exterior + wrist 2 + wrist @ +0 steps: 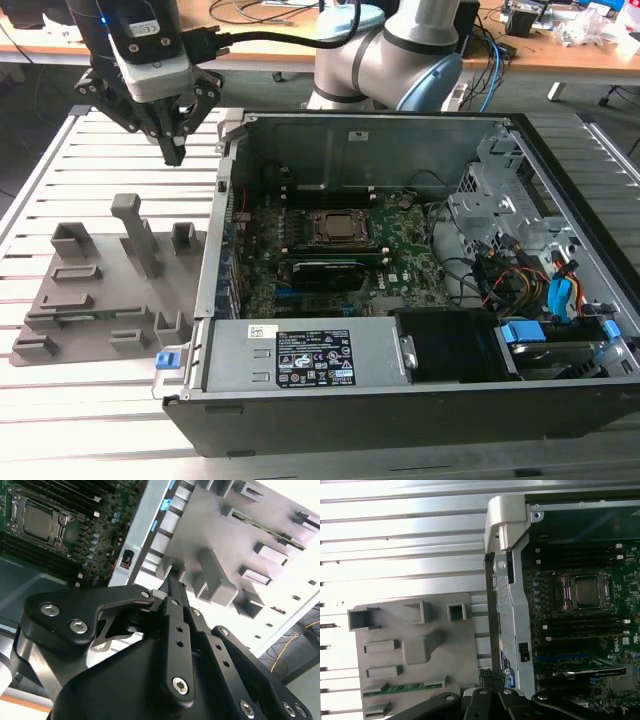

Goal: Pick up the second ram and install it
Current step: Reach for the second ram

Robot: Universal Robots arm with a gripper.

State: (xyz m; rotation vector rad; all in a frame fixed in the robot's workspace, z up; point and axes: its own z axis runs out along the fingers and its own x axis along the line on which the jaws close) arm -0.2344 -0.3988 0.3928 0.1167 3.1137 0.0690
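The second ram [88, 317] is a thin green stick lying in a slot along the near side of the grey fixture plate [100, 335]. It also shows as a green strip in both wrist views [402, 687] [267, 528]. My gripper [174, 156] hangs over the slatted table beyond the plate's far corner, close to the computer case's wall on the exterior view's left. It is well above and away from the ram. Its black fingers [490, 605] are pressed together into one narrow bar with nothing between them, and they reach toward the plate in the second wrist view [170, 587].
The open computer case [230, 240] stands at the exterior view's right of the plate, with the CPU socket [340, 228], a black card [325, 272] and the power supply [310, 362] inside. A tall post [137, 232] rises from the plate. The slatted metal table [60, 170] lies around it.
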